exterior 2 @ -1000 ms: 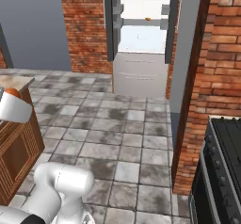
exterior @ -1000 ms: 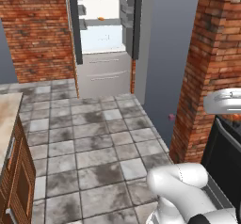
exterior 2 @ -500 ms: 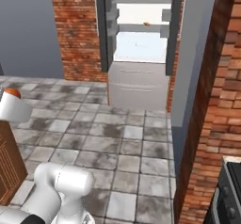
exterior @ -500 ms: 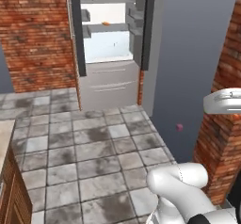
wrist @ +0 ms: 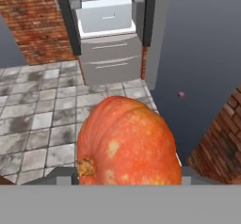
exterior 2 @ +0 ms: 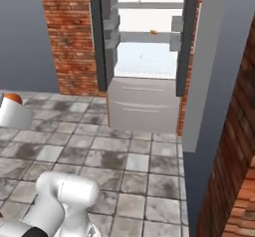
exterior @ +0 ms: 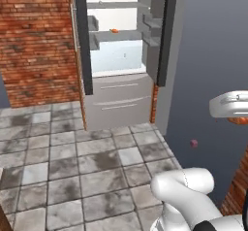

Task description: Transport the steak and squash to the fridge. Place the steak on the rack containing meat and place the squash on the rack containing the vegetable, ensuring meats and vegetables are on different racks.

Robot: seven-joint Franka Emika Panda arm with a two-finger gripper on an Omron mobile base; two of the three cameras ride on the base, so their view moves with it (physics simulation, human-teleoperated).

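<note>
The squash (wrist: 128, 143), a big orange pumpkin-like fruit with a dry stem end, sits close up in the hand view between the fingers of my gripper (wrist: 127, 173), which is shut on it. An orange edge of the squash (exterior: 240, 121) peeks under my hand at the right of the left base view, and the squash (exterior 2: 12, 99) also pokes out at the left of the right base view. The fridge (exterior: 121, 104) stands ahead with both doors swung open. A small orange vegetable (exterior: 114, 30) lies on a grey shelf (exterior 2: 147, 36). The steak is out of view.
Brick walls (exterior: 36, 41) flank the fridge, and a grey panel (exterior: 213, 55) runs along its right side with a small pink lump (exterior: 193, 143) in front of it. Grey floor tiles (exterior: 72, 162) stretch between me and the fridge drawers (exterior 2: 144, 106). A brick pillar (exterior 2: 234, 171) stands close on the right.
The whole picture has shifted as the base drove nearer to the fridge, which now looks larger. The wooden counter and black oven slid out of sight. The squash stays in the gripper.
</note>
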